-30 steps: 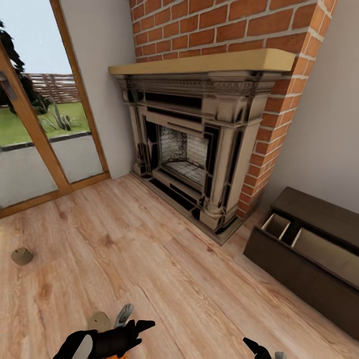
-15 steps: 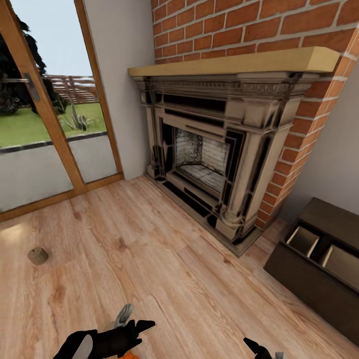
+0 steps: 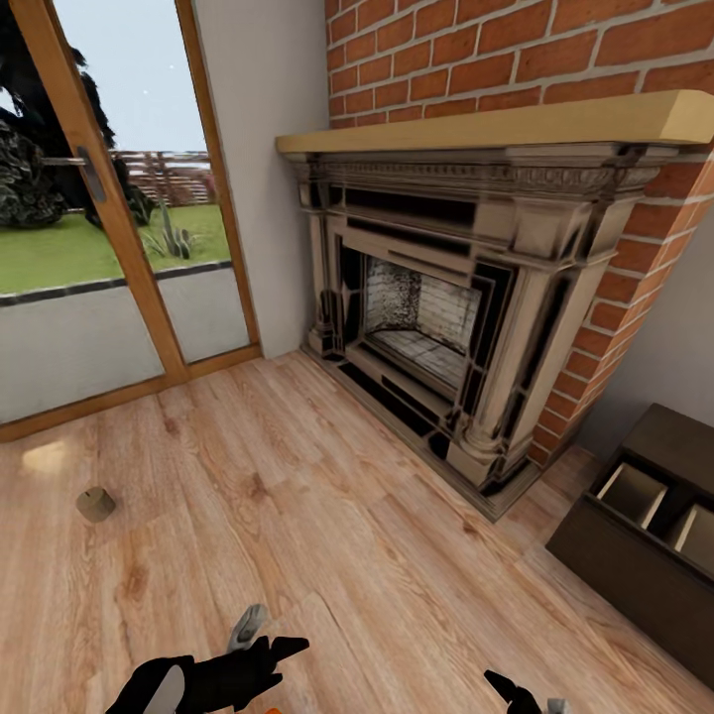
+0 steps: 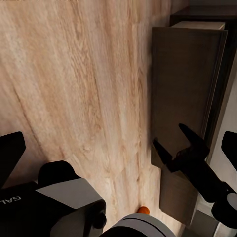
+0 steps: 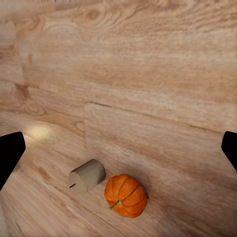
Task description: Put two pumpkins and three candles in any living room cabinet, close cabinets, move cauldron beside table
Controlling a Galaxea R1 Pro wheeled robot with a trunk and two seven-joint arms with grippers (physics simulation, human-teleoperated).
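Right gripper (image 5: pixel 118 148): jaws wide apart, empty. Left gripper (image 3: pixel 260 635): jaws open, empty. For the pickup, lower squarely over the pumpkin (image 5: pixel 126 195), clear of the candle (image 5: pixel 87 176) touching it. Count: 1 pumpkin, 2 candles (second (image 3: pixel 95 504) far off on floor), 1 cabinet (image 3: pixel 625 555), drawers open.

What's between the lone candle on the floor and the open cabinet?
In the head view, only bare wood floor runs from the candle to the cabinet; the fireplace stands behind that stretch.
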